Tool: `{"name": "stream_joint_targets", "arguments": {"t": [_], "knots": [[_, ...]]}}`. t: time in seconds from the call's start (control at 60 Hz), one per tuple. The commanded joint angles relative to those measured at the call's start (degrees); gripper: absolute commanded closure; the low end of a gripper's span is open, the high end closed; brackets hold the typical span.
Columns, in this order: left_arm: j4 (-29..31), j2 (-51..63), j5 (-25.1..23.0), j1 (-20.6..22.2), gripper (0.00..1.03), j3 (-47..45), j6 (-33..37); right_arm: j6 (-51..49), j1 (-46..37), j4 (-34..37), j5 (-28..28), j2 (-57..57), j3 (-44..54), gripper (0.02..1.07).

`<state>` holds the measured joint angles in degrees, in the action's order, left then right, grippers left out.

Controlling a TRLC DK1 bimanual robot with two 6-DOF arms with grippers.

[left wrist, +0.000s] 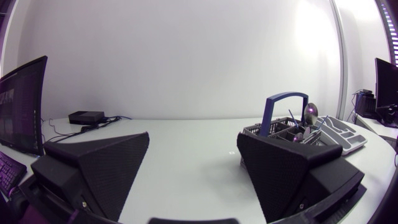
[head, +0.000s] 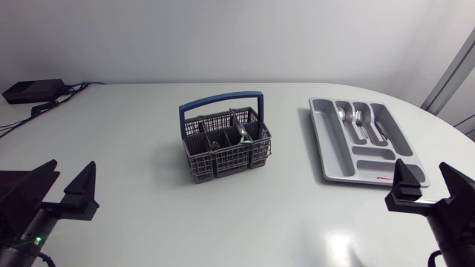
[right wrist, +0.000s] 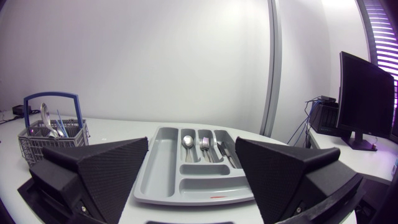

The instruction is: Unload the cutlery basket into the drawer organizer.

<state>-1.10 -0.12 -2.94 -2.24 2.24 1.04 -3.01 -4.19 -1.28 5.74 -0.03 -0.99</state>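
Head view: the white table [head: 148, 215] carries everything, and my two arms come in at its near corners.
Cutlery basket [head: 226, 141]: grey mesh with a blue hoop handle. It stands upright at about the middle of the table.
Basket contents: several pieces of cutlery [head: 241, 132] stand inside. In the left wrist view a spoon bowl [left wrist: 311, 112] rises above the rim.
Drawer organizer [head: 365, 139]: a grey tray lying flat toward the right edge of the table, its long side running from the far edge toward the near one. It is well apart from the basket.
Organizer contents: a spoon [head: 341, 115] and a fork [head: 358, 117] lie side by side in neighbouring slots at its far end.
Left gripper [head: 73, 165]: my fingers stand wide apart with nothing between them. It is held well above the table at the near left corner, and the basket is ahead and off to one side.
Right gripper [head: 423, 167]: my fingers are spread and hold nothing. It sits at the near right corner, near the organizer's near end but not touching it.
Right wrist view: the organizer [right wrist: 193, 171] lies straight ahead between my fingers, with the basket [right wrist: 53, 134] further off beside it.
Black box [head: 33, 90]: it sits at the far left corner, with cables trailing from it.
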Motion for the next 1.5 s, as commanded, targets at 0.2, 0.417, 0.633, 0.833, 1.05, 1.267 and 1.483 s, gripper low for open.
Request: {"name": "stream_joint_targets", "arguments": {"t": [0.2,0.417,0.633,0.833,1.05,1.267,1.483], "knots": [[0.7,-0.5,-0.2,0.2,0.04,-2.3,-1.7,-0.1,0.8,0.2,-0.4,-0.1,1.3,0.06],[0.6,-0.6,-0.2,0.7,0.04,-2.3,-2.2,-0.2,0.9,0.2,-0.6,-0.2,1.3,0.06],[2.2,-0.1,-0.2,0.2,0.04,1.1,-2.9,-0.2,2.5,-0.1,-0.6,-0.2,0.5,0.06],[0.6,11.4,-0.2,0.3,0.04,8.7,-4.6,-0.2,4.2,-2.2,-0.4,5.0,-3.9,0.06],[-0.7,28.4,0.0,2.8,0.05,18.9,-7.0,-0.2,5.7,-8.4,-0.4,22.8,-11.5,0.06],[1.8,47.3,7.0,9.8,0.07,28.5,-8.0,-0.1,10.0,-9.8,2.6,43.5,-21.5,0.06],[16.3,66.2,11.6,14.9,0.07,43.6,4.3,-0.6,14.8,4.8,2.3,61.7,-36.7,0.06]]}}
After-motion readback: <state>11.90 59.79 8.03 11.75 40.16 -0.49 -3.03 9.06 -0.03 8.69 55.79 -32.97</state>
